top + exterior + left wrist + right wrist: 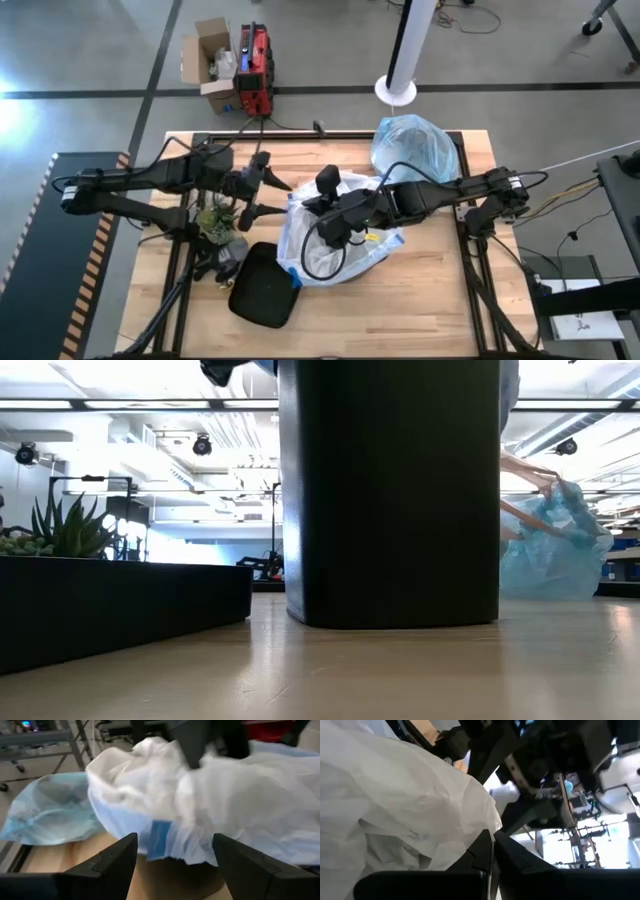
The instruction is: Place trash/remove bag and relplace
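The step in hand looked like fitting the replacement liner. The light-blue bag (pixel 415 148) lay bunched at the far right corner of the counter (pixel 430 300), apparently filled and already out of the black bin (pixel 262 285). That bin stood upright at mid-counter, under the white bag.

The right tool (pixel 335 235) was clenched on the rim of the white translucent plastic bag (pixel 330 255), which lay draped over the bin's mouth at mid-counter. The left tool (pixel 272 195) stood released, fingers (pixel 117 857) wide, just beside the white bag's far-left edge and holding nothing.

The next move probably called for the left tool to pinch the bag's opposite rim, so that both arms could spread its mouth.
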